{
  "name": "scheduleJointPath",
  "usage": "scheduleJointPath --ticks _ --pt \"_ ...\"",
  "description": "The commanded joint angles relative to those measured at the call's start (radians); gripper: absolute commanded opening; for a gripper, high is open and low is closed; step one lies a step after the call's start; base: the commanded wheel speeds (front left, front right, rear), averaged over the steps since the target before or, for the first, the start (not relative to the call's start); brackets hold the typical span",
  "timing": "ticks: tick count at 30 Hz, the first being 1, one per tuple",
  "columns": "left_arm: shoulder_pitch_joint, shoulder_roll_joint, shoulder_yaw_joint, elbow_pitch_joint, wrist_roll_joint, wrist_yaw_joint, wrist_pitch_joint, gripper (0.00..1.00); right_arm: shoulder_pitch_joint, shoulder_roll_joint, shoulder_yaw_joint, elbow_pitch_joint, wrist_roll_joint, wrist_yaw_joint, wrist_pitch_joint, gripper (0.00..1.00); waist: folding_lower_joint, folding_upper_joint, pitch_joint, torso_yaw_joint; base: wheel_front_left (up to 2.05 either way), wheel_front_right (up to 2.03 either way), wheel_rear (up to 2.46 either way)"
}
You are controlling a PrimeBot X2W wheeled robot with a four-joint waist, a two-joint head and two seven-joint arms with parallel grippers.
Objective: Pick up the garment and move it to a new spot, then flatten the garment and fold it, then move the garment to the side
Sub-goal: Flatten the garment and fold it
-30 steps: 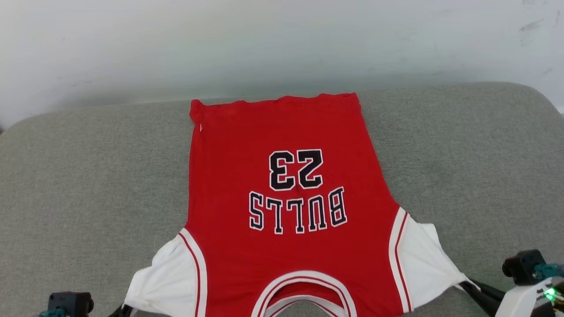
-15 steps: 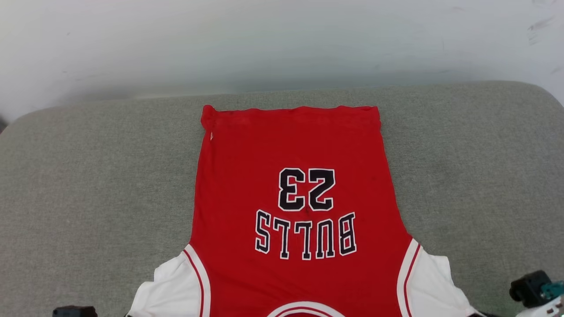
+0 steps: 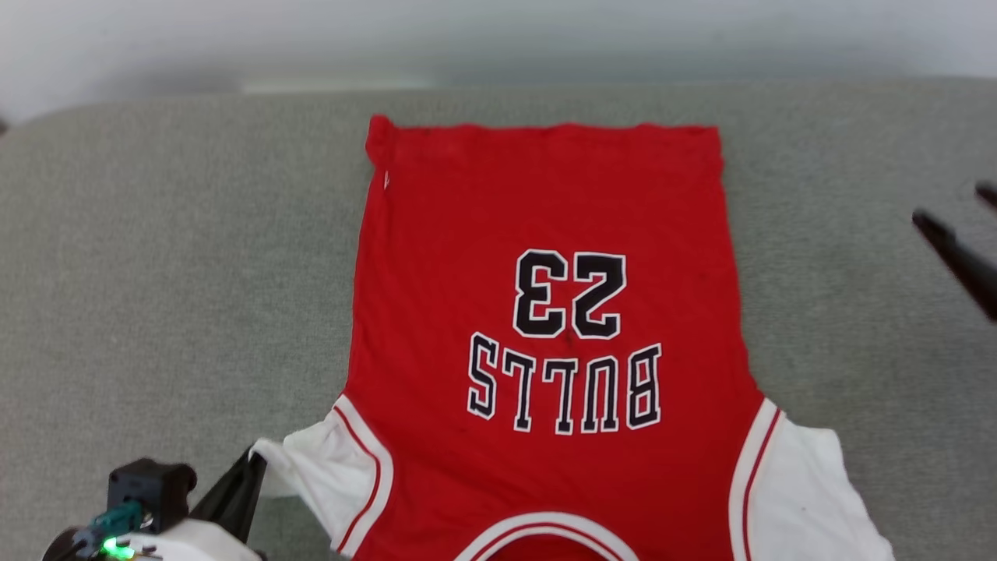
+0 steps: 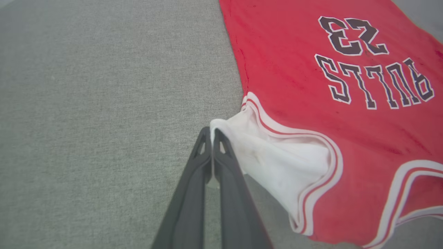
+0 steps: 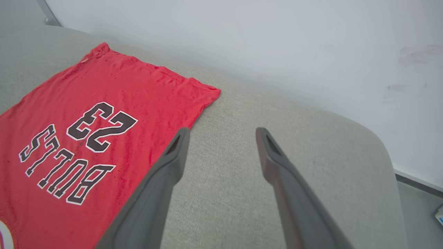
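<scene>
The garment (image 3: pixel 545 234), a red jersey with white sleeves, lies spread on the grey cushion (image 3: pixel 156 273) with its "BULLS 23" print up and its hem at the far side. My left gripper (image 3: pixel 253 463) at the lower left is shut on the tip of the garment's left white sleeve (image 4: pixel 270 155), which it holds slightly raised; the left gripper (image 4: pixel 211 133) has its fingers pressed together. My right gripper (image 3: pixel 956 209) hovers open at the right edge, apart from the cloth. In the right wrist view the right gripper (image 5: pixel 223 133) has spread fingers over bare cushion beside the garment (image 5: pixel 86 114).
A pale wall (image 3: pixel 498 31) runs behind the cushion's far edge. The cushion's rounded right corner (image 5: pixel 377 145) drops to the floor (image 5: pixel 418 193). Bare cushion lies on both sides of the garment.
The right gripper has opened, let go of the right sleeve and moved up and away to the right; that sleeve now lies on the cushion. The head camera has shifted. The left gripper still pinches its sleeve.
</scene>
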Motion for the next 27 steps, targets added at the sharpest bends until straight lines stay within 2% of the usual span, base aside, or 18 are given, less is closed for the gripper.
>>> scheduleJointPath --ticks 1,4,7,13,18,22,27 --pt "-0.031 -0.004 0.0 -0.015 0.018 0.007 -0.002 0.0 -0.074 0.019 -0.021 -0.018 -0.013 0.0 0.043 1.0 -0.0001 0.0 0.075 0.036 0.0 0.0 0.0" --pt "-0.076 -0.014 -0.007 -0.039 0.053 0.013 0.009 0.0 -0.215 0.047 -0.022 -0.022 -0.004 -0.001 0.164 1.0 -0.0001 0.0 0.133 0.07 0.0 0.0 0.0" --pt "-0.116 -0.03 -0.014 -0.057 0.082 0.015 0.016 0.0 -0.362 0.036 0.011 0.004 0.022 -0.001 0.329 1.0 -0.0001 0.0 0.188 0.103 0.0 0.0 0.0" --pt "-0.189 -0.064 -0.034 -0.069 0.135 0.008 0.021 0.0 -0.647 0.038 0.113 0.134 0.021 -0.001 0.678 1.0 -0.0001 0.0 0.284 0.165 0.0 0.0 0.0" --pt "-0.241 -0.095 -0.047 -0.071 0.174 0.0 0.02 0.0 -0.816 0.079 0.149 0.268 -0.009 -0.001 0.899 1.0 -0.0001 0.0 0.352 0.21 0.0 0.0 0.0" --pt "-0.275 -0.118 -0.058 -0.074 0.199 -0.005 0.015 0.0 -0.894 0.125 0.144 0.349 -0.066 -0.001 1.001 1.0 -0.0001 0.0 0.399 0.242 0.0 0.0 0.0" --pt "-0.307 -0.139 -0.064 -0.082 0.222 -0.004 0.007 0.0 -0.922 0.167 0.117 0.409 -0.128 -0.001 1.046 1.0 -0.0001 0.0 0.453 0.273 0.0 0.0 0.0"
